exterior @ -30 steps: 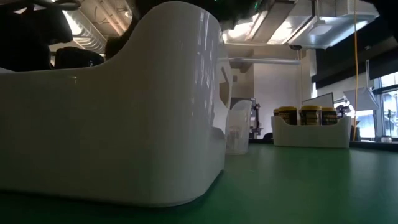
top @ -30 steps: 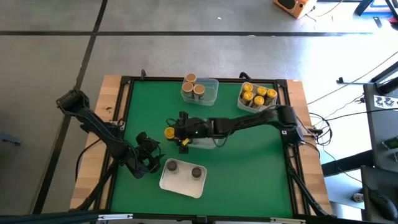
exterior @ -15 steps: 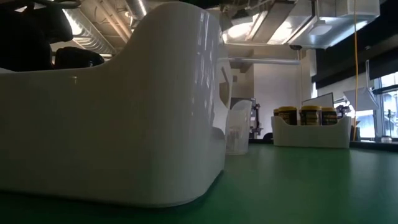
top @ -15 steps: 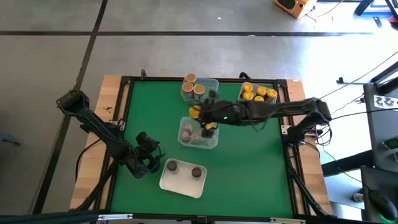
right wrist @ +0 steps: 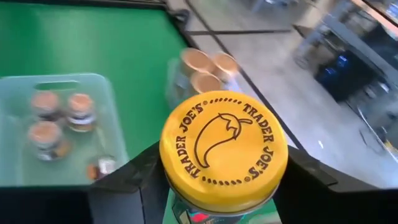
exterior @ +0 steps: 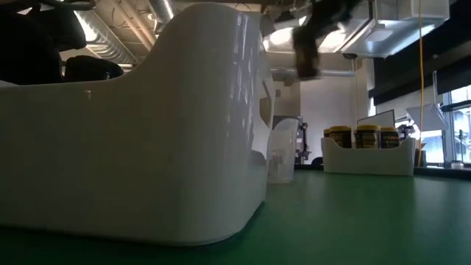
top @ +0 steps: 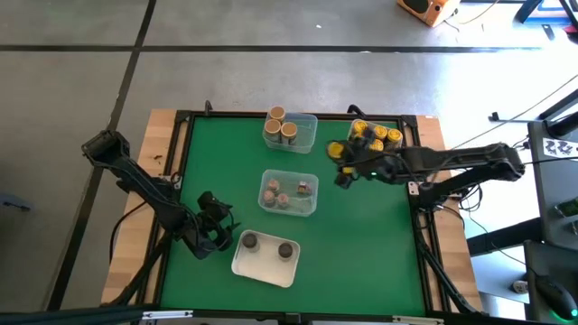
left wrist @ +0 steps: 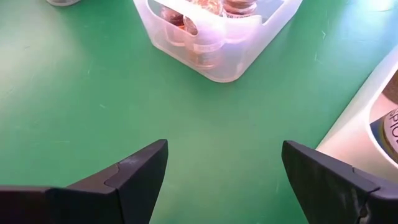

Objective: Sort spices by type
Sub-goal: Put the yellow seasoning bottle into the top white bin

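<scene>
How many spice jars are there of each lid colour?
tan-topped jars: 3
dark grey-topped jars: 2
brownish-topped jars: at least 3
yellow-topped jars: at least 4, one of them held in the right gripper; the arm hides part of their tray
Total: at least 12

Robotics lab or workshop, not a home. Bare polished concrete floor [top: 271,27] with dark seams, loose cables [top: 506,153] trailing off the right side. Green work surface [top: 361,235] sits in a black frame on a plywood base [top: 163,135]. Low view shows exposed ceiling ducts [exterior: 125,29], strip lights, and monitors [exterior: 375,121] at the far wall. Orange equipment [top: 429,9] sits on the floor far right.
</scene>
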Available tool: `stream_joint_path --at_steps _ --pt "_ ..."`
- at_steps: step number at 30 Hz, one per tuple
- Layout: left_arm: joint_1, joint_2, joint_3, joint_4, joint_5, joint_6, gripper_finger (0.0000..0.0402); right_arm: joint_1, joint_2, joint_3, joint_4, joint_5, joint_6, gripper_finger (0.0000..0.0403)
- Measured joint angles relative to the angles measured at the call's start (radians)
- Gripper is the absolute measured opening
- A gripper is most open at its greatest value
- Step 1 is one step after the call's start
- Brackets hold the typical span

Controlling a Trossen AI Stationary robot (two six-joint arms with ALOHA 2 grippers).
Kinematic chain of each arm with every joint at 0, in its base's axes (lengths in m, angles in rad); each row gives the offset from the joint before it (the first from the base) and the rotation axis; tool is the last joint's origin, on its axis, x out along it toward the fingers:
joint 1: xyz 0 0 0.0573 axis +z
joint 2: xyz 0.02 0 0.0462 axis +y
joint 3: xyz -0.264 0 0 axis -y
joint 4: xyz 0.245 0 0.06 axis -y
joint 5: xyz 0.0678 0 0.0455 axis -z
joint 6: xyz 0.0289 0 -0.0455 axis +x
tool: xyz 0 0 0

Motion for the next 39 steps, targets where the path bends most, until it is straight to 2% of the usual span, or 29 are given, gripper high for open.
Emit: stream_joint_path --at_steps 7,12,17,21,26,32,39 --pt "0.000 0.000 0.000 0.000 -0.009 0.002 0.0311 0.000 -0.245 -0.185 -0.113 0.127 0.238 0.0220" --pt "0.000 0.000 0.000 -0.001 -0.025 0.004 0.0311 0.000 -0.325 -0.277 -0.132 0.180 0.330 0.0220" --pt "0.000 0.000 0.000 -0.001 -0.025 0.003 0.0311 -0.003 -0.321 -0.321 -0.152 0.245 0.394 0.0220" --pt "0.000 0.000 0.000 0.000 -0.025 0.003 0.0311 0.000 -0.315 -0.323 -0.297 0.225 0.542 0.0220" --pt "0.001 0.000 0.000 0.002 -0.031 0.011 0.0311 -0.007 -0.306 -0.323 -0.458 0.301 0.695 0.0220" --pt "0.001 0.000 0.000 0.002 -0.033 0.011 0.0311 -0.056 -0.289 -0.324 -0.533 0.302 0.730 0.0220" --pt "0.001 0.001 0.000 0.003 -0.041 0.015 0.0311 -0.156 -0.251 -0.396 -0.523 0.302 0.778 0.0222"
